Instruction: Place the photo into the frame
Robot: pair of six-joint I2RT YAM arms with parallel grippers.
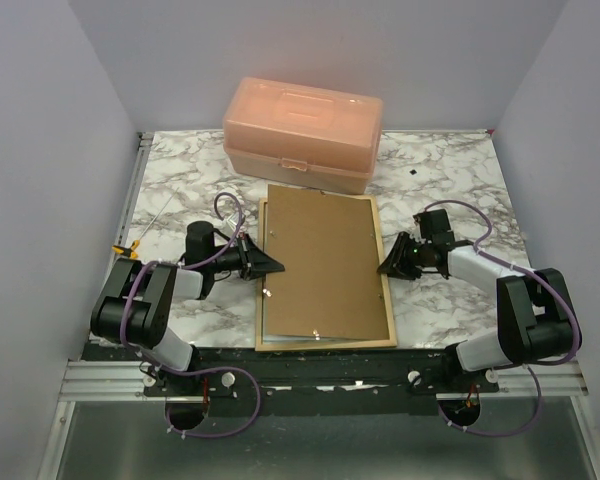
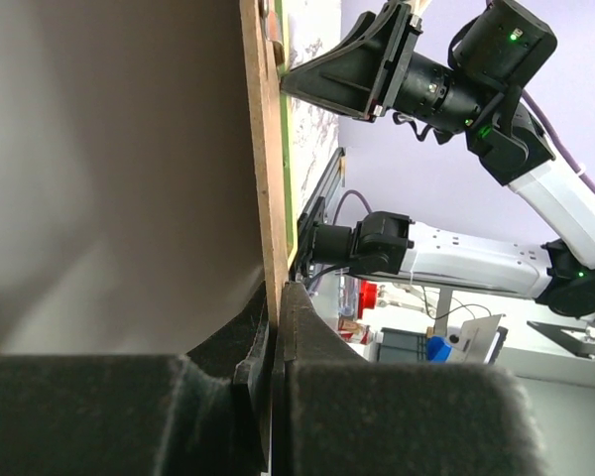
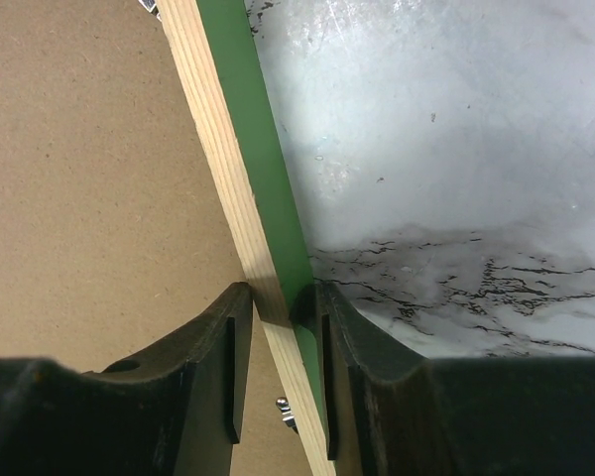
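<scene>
Frame (image 1: 325,343): face-down on the worktop (image 1: 180,170), backing board (image 1: 320,265) held tilted over it; photo unseen. Right tool (image 1: 384,268) grips its right rail; left tool (image 1: 279,266) closed at the left edge. Step: likely seating the board; next, press it flat.

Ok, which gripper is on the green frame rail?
The right gripper: its fingers straddle the green and wood rail of the frame. The left gripper is shut at the brown board instead.
</scene>
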